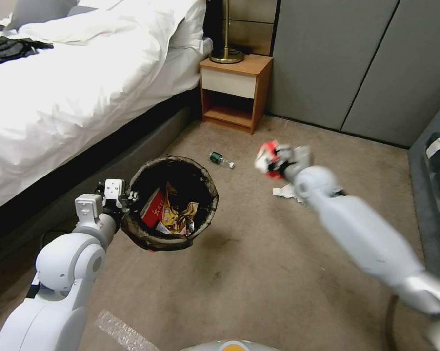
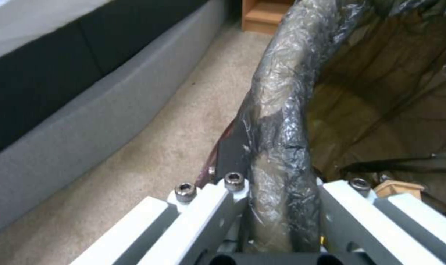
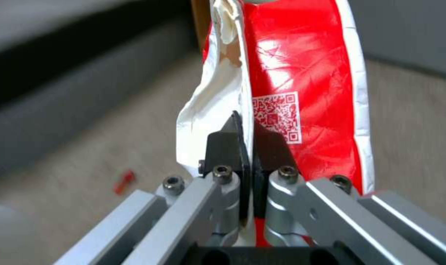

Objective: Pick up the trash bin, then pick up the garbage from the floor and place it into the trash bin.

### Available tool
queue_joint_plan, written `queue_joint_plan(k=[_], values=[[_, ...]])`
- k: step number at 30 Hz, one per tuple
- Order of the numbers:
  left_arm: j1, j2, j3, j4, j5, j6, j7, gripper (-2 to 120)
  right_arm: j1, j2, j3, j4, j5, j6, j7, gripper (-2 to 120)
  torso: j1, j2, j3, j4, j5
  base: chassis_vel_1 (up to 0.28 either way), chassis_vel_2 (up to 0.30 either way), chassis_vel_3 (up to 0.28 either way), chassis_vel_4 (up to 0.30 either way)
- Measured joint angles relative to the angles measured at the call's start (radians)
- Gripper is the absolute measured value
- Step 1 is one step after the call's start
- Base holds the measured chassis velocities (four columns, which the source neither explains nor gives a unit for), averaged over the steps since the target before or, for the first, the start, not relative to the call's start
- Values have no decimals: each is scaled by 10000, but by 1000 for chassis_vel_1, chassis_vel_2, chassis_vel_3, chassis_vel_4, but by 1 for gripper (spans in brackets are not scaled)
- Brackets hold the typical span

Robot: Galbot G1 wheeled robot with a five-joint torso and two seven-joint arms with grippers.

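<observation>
Near left, the left gripper [image 1: 125,199] clamps the trash bin [image 1: 170,202] by its rim, off the floor [image 1: 259,273]; that thin hold could slip. Farther right, the right gripper [image 1: 273,161] pinches a red-and-white wrapper [image 3: 301,84], which might miss the bin. Beyond lies a green bottle [image 1: 219,158].

A white-sheeted bed [image 1: 78,73] fills the upper left, dark clothing [image 1: 8,48] lying on it, with a wooden nightstand [image 1: 235,90] bearing a brass lamp base [image 1: 226,54] beside grey wall panels [image 1: 347,58].
</observation>
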Motion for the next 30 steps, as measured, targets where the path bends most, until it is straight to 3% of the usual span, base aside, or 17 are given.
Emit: queue_joint_plan(k=[5,9,12,14,18,21,30], values=[[47,-60,-59,71,35,0,-9,1,430,-300,160,1520,1489,-101,703,0,0,0,0,7,-6,0,0,0,0],[70,-74,-94,69,34,0,-11,1,1280,-114,-127,2276,2701,-138,1323,0,0,0,0,6,3,0,0,0,0],[76,-80,-93,47,31,0,-9,1,2294,296,-559,2656,3621,-139,1792,0,0,0,0,8,-5,0,0,0,0],[70,-104,-94,39,36,0,-12,1,3327,1124,-1289,2805,4698,-139,2269,0,1,0,0,9,-5,0,0,0,0],[71,-110,-96,38,38,0,-9,1,3720,1682,-1749,2720,5022,-136,2383,0,1,0,1,8,-4,0,0,0,0],[41,-118,-129,42,43,0,-11,1,4165,3052,-2926,2205,5238,-111,2719,0,1,0,1,12,-5,0,0,0,0],[21,-117,-249,66,9,0,-13,1,3764,3867,-4355,1611,4847,-94,3337,0,1,0,1,8,-2,0,0,0,0]])
